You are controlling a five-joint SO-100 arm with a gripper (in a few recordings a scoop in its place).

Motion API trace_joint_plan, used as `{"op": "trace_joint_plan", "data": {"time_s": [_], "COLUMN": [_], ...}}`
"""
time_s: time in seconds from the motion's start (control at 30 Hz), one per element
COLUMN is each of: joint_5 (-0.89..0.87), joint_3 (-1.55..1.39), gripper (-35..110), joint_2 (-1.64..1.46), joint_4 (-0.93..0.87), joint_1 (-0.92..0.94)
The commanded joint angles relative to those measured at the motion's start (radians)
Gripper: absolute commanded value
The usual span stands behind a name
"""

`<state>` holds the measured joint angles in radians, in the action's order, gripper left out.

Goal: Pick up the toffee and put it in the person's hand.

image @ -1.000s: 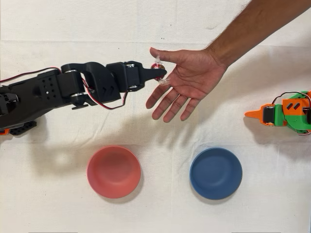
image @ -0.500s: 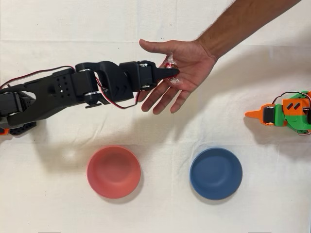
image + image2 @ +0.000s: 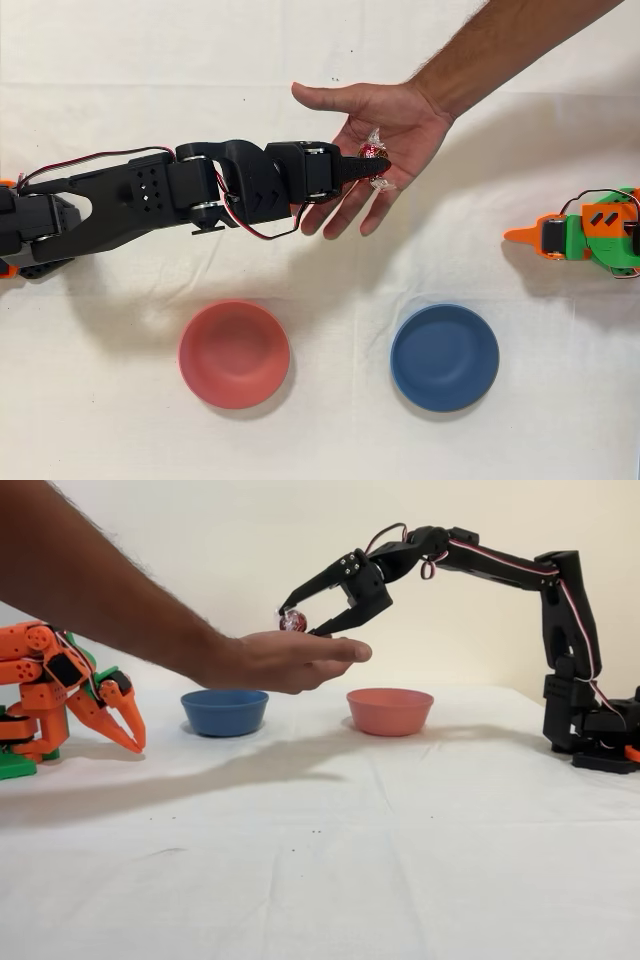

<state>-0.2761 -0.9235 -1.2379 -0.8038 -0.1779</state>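
Note:
The toffee [image 3: 372, 151], a small red foil ball with clear twisted ends, is over the palm of the person's hand [image 3: 405, 125], which reaches in from the top right of the overhead view. The black arm's gripper [image 3: 374, 162] stretches in from the left and is shut on the toffee. In the fixed view the toffee [image 3: 292, 621] sits between the two fingers of the gripper [image 3: 301, 622], right at the top of the open hand [image 3: 270, 660]. I cannot tell whether the toffee touches the palm.
A pinkish-red bowl [image 3: 234, 353] and a blue bowl [image 3: 444, 357] stand on the white cloth nearer the front. The idle orange arm [image 3: 585, 235] rests at the right edge of the overhead view. The forearm [image 3: 510, 40] crosses the top right.
The black arm has stretched further right, carrying the toffee from the thumb side to over the palm. The hand has shifted slightly, its fingers now partly under the gripper.

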Motion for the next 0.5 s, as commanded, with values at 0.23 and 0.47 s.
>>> {"op": "trace_joint_plan", "data": {"time_s": [0.23, 0.47], "joint_5": [0.014, 0.023], "joint_3": [0.064, 0.06], "gripper": [20, 20], "joint_2": [-0.044, -0.052], "joint_4": [0.02, 0.02], "joint_1": [-0.002, -0.002]}}
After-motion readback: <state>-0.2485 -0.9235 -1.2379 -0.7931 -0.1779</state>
